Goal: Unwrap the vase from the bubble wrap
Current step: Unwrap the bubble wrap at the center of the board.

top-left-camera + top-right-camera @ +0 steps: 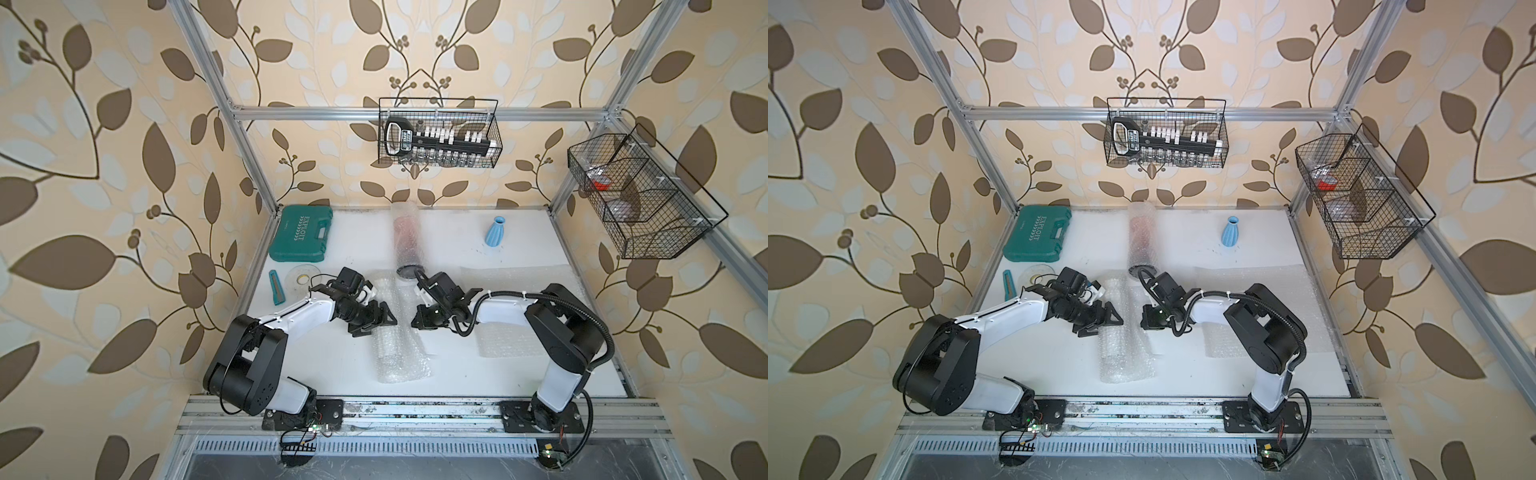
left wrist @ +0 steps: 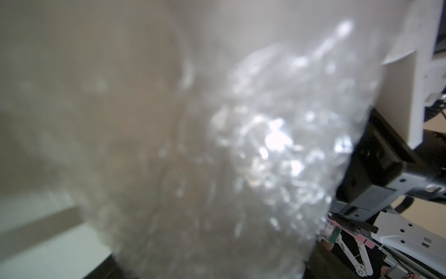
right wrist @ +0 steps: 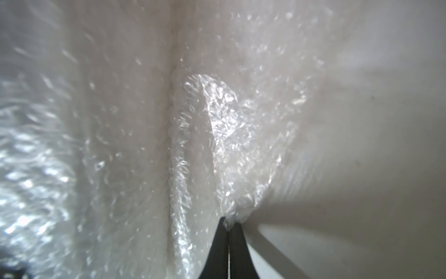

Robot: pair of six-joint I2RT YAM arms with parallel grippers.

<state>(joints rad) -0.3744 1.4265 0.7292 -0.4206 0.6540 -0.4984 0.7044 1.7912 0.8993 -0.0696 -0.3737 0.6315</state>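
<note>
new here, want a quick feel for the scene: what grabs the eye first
A bubble wrap roll lies mid-table, and the right gripper is shut on its edge. A blue vase stands bare at the back right; a green case lies back left.

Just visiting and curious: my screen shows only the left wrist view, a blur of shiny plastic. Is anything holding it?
Observer: Yes. In the right wrist view the right fingers are shut on an edge of the bubble wrap.
Operator: Is a vase visible anywhere?
Observer: A blue vase stands upright and unwrapped, well beyond the right fingers.
Operator: Anything else wrapped?
Observer: Another wrapped roll lies farther back, something reddish inside.
</note>
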